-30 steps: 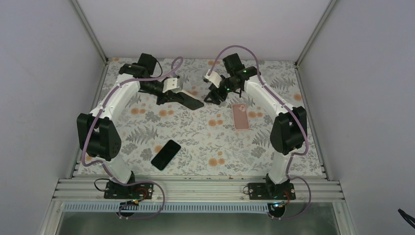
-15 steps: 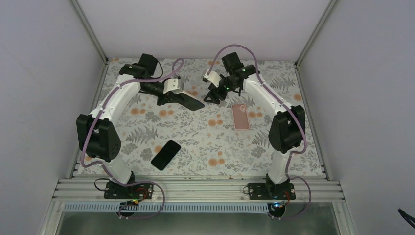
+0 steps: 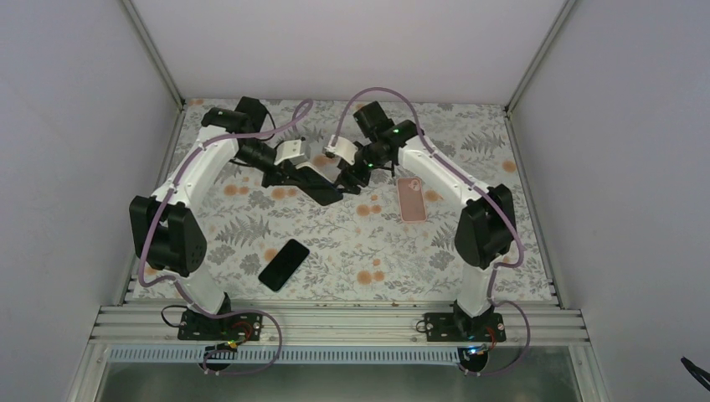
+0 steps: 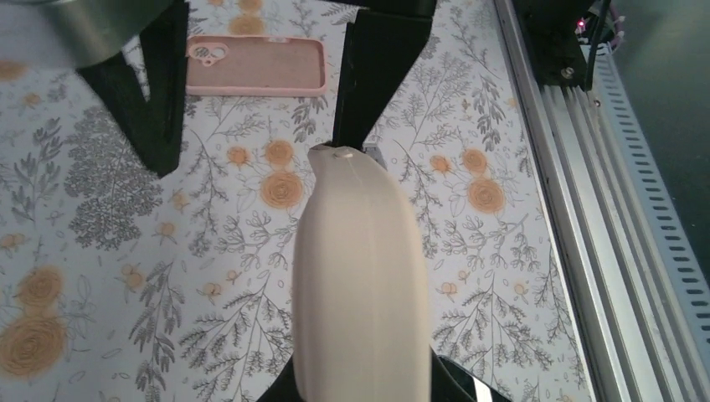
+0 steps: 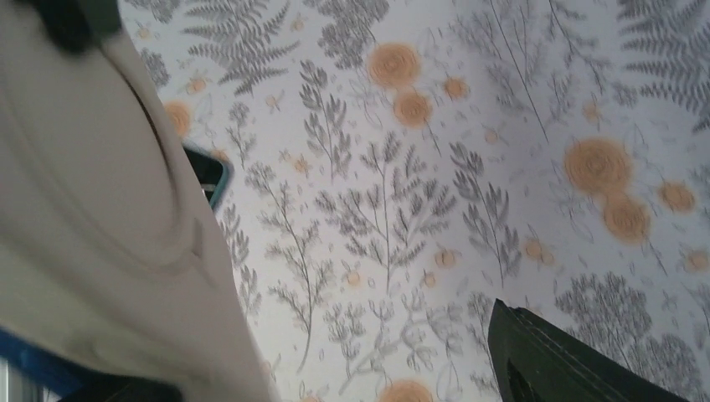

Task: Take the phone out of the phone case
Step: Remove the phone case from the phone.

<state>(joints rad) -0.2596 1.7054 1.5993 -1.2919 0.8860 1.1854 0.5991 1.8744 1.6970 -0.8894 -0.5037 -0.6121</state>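
Lying clamped in left pincer (image 3: 295, 172): phone case (image 4: 360, 285).

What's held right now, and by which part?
Left gripper clamps the cased phone by its wrist-side end; right gripper is open, holding nothing.

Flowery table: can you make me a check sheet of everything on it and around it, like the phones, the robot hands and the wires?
Surface: flowery tabletop, no spills seen.
Job's things: cased phone held above the table, pale case, dark front facing up.
Clutter: pink case lying flat on the right; black phone lying flat nearer the front.
Grippers: left gripper shut on the cased phone; right gripper open, one finger on each side of the phone's free end.
Cables: purple cables loop over both arms, away from the phones.
Surroundings: plain walls; metal rail along the near edge.
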